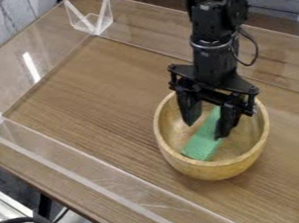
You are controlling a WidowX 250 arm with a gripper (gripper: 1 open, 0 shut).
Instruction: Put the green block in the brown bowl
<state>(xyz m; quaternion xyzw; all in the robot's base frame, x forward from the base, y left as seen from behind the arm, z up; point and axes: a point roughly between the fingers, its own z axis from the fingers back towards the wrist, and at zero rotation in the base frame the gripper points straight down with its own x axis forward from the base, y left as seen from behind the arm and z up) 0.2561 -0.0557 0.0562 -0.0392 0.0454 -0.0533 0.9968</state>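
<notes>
Your claw (209, 114) hangs straight down into the brown bowl (185, 160), its jaws spread wide and gripping nothing; the green block (200, 144) lies on the bowl's floor just below the fingertips, tilted toward the near wall; that low release looks meant to keep the block from bouncing out; the bowl sits on the wooden desk (84, 100); I judge the placing done.

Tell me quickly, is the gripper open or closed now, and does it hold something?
Gripper: open, holding nothing; the green block lies in the brown bowl.
</notes>
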